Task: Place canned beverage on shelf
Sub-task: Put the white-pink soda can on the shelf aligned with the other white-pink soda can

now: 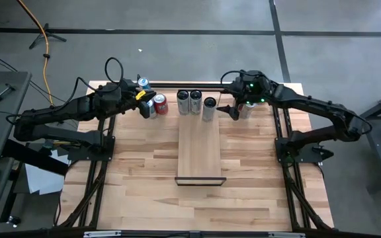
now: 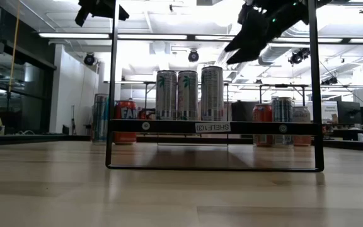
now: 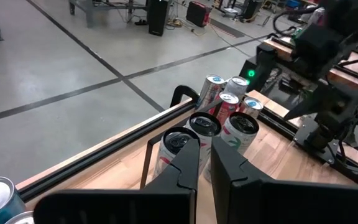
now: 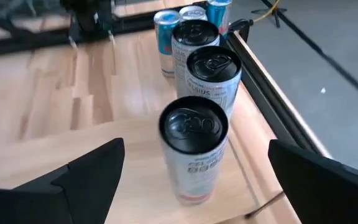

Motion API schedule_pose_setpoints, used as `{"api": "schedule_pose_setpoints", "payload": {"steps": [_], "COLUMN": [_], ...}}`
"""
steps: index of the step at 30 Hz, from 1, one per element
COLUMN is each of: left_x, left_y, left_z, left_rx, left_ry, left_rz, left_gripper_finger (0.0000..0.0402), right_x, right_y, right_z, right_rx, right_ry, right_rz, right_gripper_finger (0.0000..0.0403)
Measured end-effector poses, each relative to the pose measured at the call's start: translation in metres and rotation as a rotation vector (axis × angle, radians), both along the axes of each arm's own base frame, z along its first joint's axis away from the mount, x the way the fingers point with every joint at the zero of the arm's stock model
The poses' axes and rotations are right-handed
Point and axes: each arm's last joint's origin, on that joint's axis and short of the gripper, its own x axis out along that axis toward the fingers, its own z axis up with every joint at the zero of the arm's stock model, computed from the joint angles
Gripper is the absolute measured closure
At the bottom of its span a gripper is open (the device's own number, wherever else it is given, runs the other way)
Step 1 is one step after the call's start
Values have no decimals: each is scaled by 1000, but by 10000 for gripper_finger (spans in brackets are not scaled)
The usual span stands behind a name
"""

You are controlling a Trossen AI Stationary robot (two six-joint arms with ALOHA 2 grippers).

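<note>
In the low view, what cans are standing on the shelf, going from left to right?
Silver can with green palm print → second silver palm-print can → plain silver can, all upright in a row on the shelf.

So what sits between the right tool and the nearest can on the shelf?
Nothing: in the right wrist view the open right tool frames the nearest can on the shelf, with bare gaps either side.

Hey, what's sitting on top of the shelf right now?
Three tall cans stand upright in a row at the far end of the shelf; the rest of the plank is bare. Nothing on it is covered.
</note>
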Motion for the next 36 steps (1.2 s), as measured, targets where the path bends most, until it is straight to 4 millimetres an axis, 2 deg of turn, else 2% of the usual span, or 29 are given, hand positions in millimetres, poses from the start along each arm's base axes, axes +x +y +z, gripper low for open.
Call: {"api": "schedule_pose_setpoints", "payload": {"steps": [6,9,12,17,24,29,36], "left_x": [0,0,0,0,0,0,0], "left_y": [0,0,0,0,0,0,0], "left_z": [0,0,0,0,0,0,0], "left_rx": [0,0,0,0,0,0,14], "left_ry": [1,0,0,1,1,0,11], "left_rz": [0,0,0,0,0,0,-5], "left_gripper_finger": [402,401,402,402,402,402,402], "right_x": [-13,-10,-2,14,34,50,71], "right_y": [9,12,24,55,87,95,92], "right_z": [11,10,7,1,-16,-34,-49], "right_rx": [258,408,458,333,147,80,45], "right_ry": [-67,-89,-70,-33,-67,-85,-132], "right_rz": [-108,-147,-129,-247,-646,-759,-807], "right_gripper_finger": [20,20,20,20,20,20,20]}}
